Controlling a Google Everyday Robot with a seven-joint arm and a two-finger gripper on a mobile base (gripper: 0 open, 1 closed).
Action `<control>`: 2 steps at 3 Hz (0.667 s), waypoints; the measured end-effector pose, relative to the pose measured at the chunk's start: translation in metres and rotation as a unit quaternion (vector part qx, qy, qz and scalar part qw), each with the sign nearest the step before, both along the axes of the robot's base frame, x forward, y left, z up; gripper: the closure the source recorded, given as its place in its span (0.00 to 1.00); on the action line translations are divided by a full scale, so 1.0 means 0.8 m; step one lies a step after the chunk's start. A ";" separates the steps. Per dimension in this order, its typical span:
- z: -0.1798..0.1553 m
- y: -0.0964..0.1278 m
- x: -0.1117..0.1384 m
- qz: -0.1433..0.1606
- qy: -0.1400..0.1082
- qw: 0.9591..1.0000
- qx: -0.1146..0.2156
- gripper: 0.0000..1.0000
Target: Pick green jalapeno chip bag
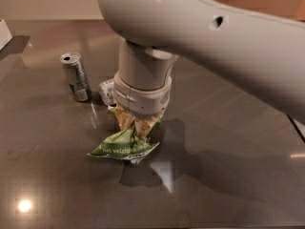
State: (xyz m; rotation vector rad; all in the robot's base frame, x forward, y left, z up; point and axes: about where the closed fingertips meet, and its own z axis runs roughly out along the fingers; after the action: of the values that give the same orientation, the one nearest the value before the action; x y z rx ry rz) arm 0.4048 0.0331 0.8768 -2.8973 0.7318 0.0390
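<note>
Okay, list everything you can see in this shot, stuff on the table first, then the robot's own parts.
bag: one, green, crumpled, centre of the table, its top pinched in the claw
can: one, silver, upright, behind and left of the bag, apart from it
small object: one, white, just right of the can, partly hidden behind the wrist; cannot tell what it is
box: one, white, far left edge, mostly out of view
table: one, dark grey, glossy, under everything
arm: one, pale grey, reaching in from the upper right, wrist pointing down
claw: one, tan fingers, below the wrist, closed on the bag's top
</note>
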 end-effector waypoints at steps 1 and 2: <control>0.046 -0.022 0.022 -0.025 0.005 0.999 0.034 1.00; 0.100 -0.048 0.044 -0.072 0.014 0.994 0.077 1.00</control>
State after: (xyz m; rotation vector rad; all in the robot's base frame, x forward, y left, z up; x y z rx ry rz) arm 0.4398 -0.0055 0.9568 -2.6966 0.9000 0.1149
